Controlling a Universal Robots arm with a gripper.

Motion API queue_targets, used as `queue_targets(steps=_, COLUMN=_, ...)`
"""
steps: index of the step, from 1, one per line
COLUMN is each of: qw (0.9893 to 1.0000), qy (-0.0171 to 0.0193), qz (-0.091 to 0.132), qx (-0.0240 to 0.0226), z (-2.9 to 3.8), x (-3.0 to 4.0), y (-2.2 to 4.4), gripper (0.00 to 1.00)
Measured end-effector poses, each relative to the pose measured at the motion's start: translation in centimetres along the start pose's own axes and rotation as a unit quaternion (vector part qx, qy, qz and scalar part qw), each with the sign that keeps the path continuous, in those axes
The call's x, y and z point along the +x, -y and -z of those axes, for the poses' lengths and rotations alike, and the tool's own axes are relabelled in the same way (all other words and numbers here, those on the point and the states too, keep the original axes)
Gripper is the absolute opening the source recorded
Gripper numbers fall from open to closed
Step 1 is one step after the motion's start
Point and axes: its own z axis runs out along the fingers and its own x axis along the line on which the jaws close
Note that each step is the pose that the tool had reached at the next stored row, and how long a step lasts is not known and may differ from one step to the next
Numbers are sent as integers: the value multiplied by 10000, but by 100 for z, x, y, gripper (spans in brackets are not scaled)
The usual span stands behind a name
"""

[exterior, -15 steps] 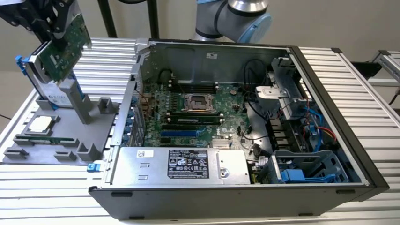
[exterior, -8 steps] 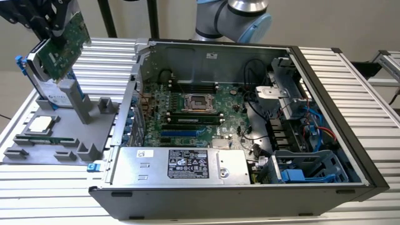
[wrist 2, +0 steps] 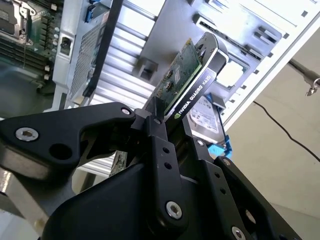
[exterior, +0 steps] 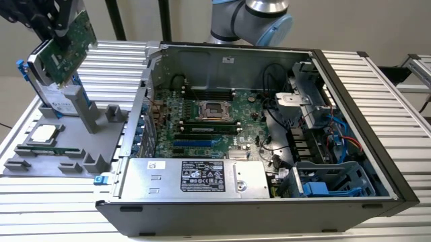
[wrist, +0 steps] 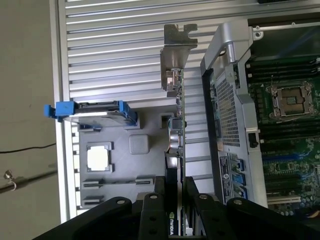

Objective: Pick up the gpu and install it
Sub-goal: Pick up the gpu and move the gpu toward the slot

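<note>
Gripping one gpu (exterior: pixel 67 48) in the upper left of the exterior view, the single black gripper (exterior: pixel 57 22) has its jaws pinched narrow on the card's thin edge. The card is a flat green circuit board with a black cooler block on one face. Its long axis runs roughly level, with the gripper mid-length on the upper long edge, near the one silver hard drive (exterior: pixel 50 96) with blue rails, which stands in the grey moulded holder (exterior: pixel 74 151). In the first wrist view the card shows edge-on, its silver metal bracket (wrist: pixel 175 50) at the end far from the gripper. One square processor chip (exterior: pixel 44 133) lies flat in the holder. One open metal computer case (exterior: pixel 202 58) sits mid-frame.
</note>
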Motion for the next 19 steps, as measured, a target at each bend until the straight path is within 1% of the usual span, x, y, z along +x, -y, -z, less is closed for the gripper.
queue_targets(steps=19, qw=10000, qy=0, qz=0, qx=-1, z=96, x=1, y=-14, gripper=0)
